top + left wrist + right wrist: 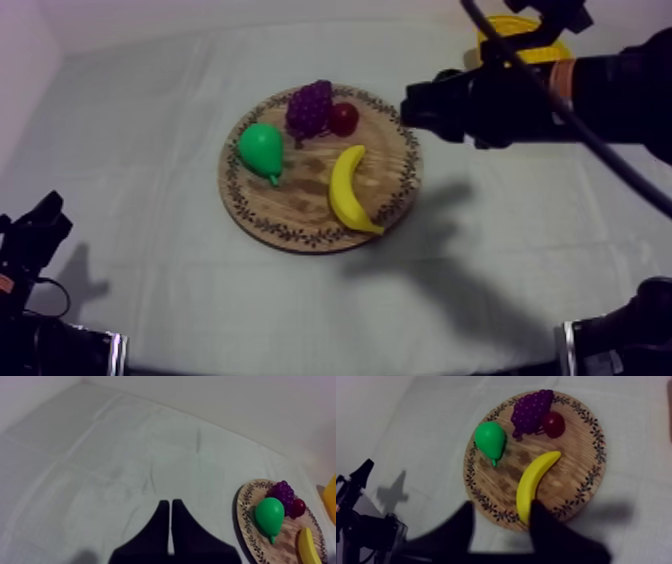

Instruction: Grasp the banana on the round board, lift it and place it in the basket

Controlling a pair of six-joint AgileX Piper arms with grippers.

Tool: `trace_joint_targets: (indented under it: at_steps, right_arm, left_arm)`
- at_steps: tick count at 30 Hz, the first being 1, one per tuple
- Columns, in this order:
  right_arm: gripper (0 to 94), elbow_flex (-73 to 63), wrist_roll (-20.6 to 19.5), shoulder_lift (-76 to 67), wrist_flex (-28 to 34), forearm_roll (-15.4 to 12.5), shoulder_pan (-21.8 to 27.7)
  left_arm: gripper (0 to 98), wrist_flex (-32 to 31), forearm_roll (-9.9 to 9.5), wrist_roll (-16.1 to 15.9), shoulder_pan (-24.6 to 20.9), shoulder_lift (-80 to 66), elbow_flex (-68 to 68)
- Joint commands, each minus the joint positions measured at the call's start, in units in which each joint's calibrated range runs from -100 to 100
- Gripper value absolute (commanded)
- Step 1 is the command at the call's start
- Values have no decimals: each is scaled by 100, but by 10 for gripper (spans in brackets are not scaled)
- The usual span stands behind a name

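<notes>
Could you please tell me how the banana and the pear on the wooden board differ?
The banana is yellow; the pear is green. The banana is long and curved, while the pear is rounded and tapers to a stem. The banana lies near the wooden board's rim on the right arm's side, the pear on the left arm's side, near the grapes. Both are toy fruit lying on the wooden board.

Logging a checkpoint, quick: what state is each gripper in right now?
Left gripper: shut, empty, over the grey-white cloth.
Right gripper: open, holding nothing, raised near the right rim of the round wooden board.
</notes>
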Motion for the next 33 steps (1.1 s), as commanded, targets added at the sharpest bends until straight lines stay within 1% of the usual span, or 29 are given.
trace_joint_targets:
  at_steps: [1,3,5,6,9,12,14,16,20,22,25,30,33]
  right_arm:
    - [723,32,0,16,-83,-10,4]
    - [817,19,45,32,-115,-76,23]
    - [856,0,77,53,-132,-130,47]
    - [858,2,83,65,-151,-138,56]
    - [812,65,95,106,-244,-109,66]
    - [805,108,69,182,-298,-64,68]
    - [806,98,117,266,-313,-99,76]
    - [807,32,251,402,-300,-229,110]
    - [802,-192,764,833,-289,-733,255]
    - [799,-322,941,1091,-286,-900,297]
    - [796,-499,1092,1476,-274,-1040,313]
    - [802,-759,1184,2129,-225,-1151,269]
    - [805,-946,1292,2515,-165,-1301,269]
  left_arm:
    - [1,2,-1,0,-3,-3,3]
    - [1,2,-1,0,-3,-3,3]
    - [1,2,-1,0,-3,-3,3]
    - [1,2,-1,0,-3,-3,3]
    - [1,2,-1,0,-3,-3,3]
    - [1,2,-1,0,-3,-3,3]
    - [1,2,-1,0,-3,-3,3]
    - [1,2,-1,0,-3,-3,3]
    - [1,2,-1,0,-3,-3,3]
    - [1,2,-1,0,-3,-3,3]
    - [1,2,-1,0,-3,-3,3]
    - [1,2,-1,0,-3,-3,3]
    - [1,2,-1,0,-3,-3,3]
